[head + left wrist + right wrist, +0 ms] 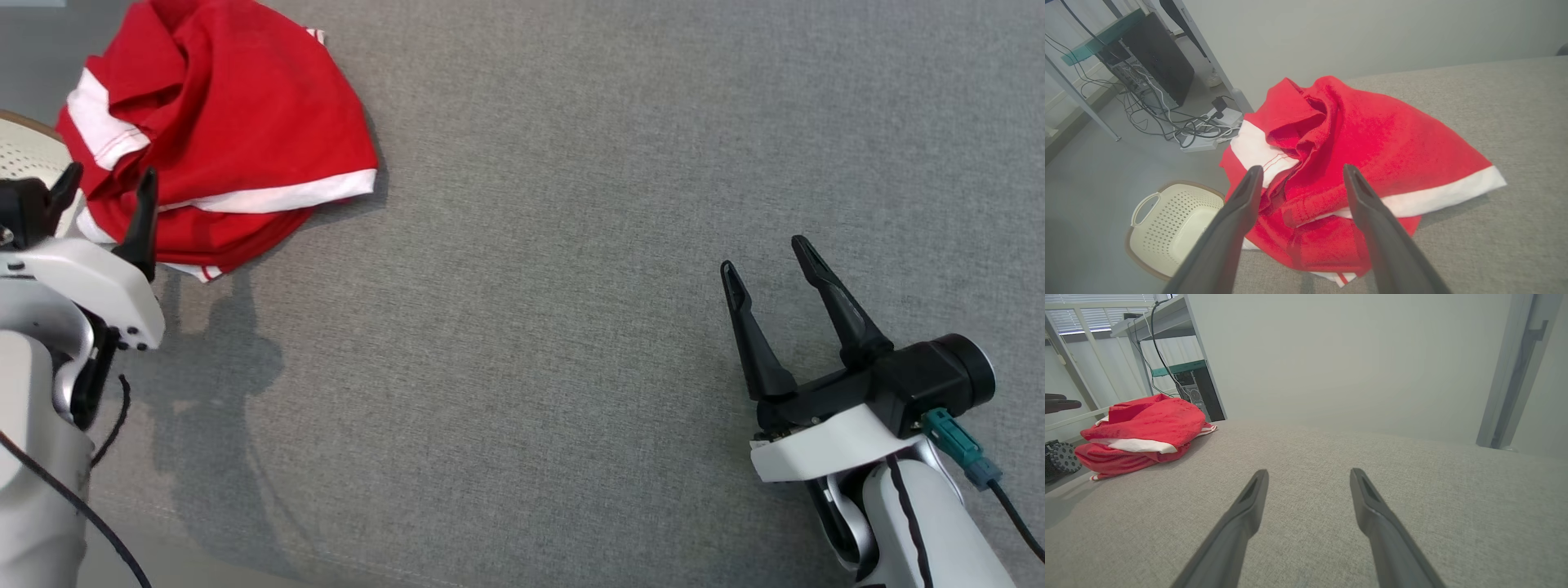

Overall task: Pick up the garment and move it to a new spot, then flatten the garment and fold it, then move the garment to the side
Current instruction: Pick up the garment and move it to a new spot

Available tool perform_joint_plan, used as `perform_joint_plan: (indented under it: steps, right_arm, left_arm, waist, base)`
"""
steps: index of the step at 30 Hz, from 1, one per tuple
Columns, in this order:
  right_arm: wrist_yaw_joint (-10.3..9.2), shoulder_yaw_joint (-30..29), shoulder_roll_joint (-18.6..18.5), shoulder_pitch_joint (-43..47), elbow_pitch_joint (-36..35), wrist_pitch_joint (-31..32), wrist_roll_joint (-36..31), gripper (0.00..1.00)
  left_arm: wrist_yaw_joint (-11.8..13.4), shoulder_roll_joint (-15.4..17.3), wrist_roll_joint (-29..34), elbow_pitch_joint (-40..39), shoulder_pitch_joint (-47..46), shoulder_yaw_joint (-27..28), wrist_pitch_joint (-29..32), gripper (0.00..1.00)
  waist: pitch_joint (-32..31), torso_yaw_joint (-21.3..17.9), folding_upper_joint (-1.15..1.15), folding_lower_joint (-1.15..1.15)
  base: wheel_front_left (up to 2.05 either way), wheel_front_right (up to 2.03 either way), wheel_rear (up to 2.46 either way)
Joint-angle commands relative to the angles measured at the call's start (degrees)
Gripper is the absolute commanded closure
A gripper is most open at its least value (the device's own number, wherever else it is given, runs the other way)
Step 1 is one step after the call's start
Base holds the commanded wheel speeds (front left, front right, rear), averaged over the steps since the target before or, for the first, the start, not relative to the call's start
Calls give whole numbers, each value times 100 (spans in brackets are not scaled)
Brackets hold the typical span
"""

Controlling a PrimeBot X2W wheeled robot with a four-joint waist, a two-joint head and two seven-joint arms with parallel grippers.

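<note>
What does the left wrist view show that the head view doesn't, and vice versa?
Left wrist adds: computer tower, tangled cables and a power strip on the floor, and the pale wall.
Head adds: right gripper, open over the grey surface, far from the garment.
Both: the crumpled red garment with white bands, the open left gripper close to it, and the cream perforated basket off the surface's edge.

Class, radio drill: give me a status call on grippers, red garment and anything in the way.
Left gripper open, aimed at garment. Right gripper open over grey surface. Garment crumpled, not gripped. Basket on floor, not blocking.
</note>
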Motion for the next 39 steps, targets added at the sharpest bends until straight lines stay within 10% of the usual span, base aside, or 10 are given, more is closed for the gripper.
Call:
perform_joint_plan:
  steps: [1, 20, 21, 22, 39]
  right_arm:
    - [-1, 18, -50, -72, -52, -9, -29, 0]
    - [-2, 51, -94, -254, -131, -8, -78, 0]
    - [-2, 52, -92, -253, -128, -8, -83, 0]
    - [-2, 56, -91, -254, -126, -8, -85, 0]
    - [-2, 36, 19, -136, 23, -8, 26, 0]
  left_arm:
    - [-55, 120, 16, 155, -238, -63, 119, 0]
    - [-126, 503, -259, 1997, -1865, -404, 887, 0]
    - [-128, 483, -306, 2090, -1916, -394, 919, 25]
    - [-132, 478, -339, 2166, -1967, -389, 949, 100]
    - [214, 693, -471, 2197, -2343, -165, -604, 100]
  waist:
    - [200, -172, 0, 0]
    - [666, -489, 0, 0]
    - [674, -496, 0, 0]
    - [679, -503, 0, 0]
    - [144, -432, 0, 0]
  base:
    - [0, 0, 0]
    - [0, 0, 0]
    - [0, 0, 0]
    - [0, 0, 0]
    - [0, 0, 0]
